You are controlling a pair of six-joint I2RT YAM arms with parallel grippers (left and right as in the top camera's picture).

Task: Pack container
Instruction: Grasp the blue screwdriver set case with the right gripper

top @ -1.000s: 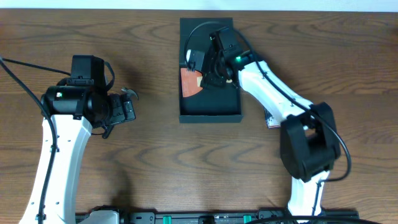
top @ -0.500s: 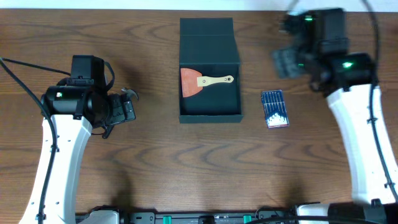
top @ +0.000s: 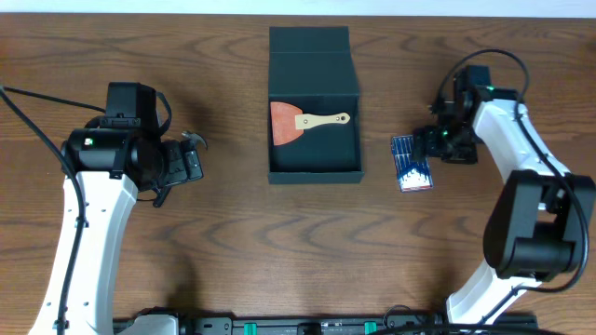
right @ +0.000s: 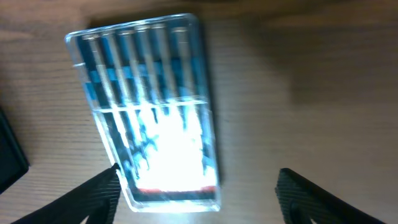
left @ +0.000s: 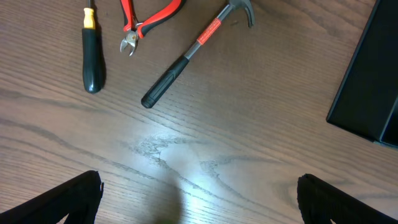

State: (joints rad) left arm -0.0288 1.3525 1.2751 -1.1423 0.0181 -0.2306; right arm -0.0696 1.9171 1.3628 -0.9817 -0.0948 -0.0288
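Observation:
The container is a dark teal box in mid-table with its flap lid open at the back. Inside lies a scraper with an orange-red blade and a wooden handle. A clear case of blue bits lies on the table to its right. My right gripper hovers open by that case. In the right wrist view the case has its near end between the spread fingers, close to the left one. My left gripper is open over bare wood.
In the left wrist view, a black-handled screwdriver, red pliers and a hammer lie ahead of my left gripper. The container's edge is at the right. Overhead, only the hammer's head shows beside the left arm.
My right arm left the container, swung out to the back right, then came down by the bit case. The scraper stayed in the container. The left arm has not moved.

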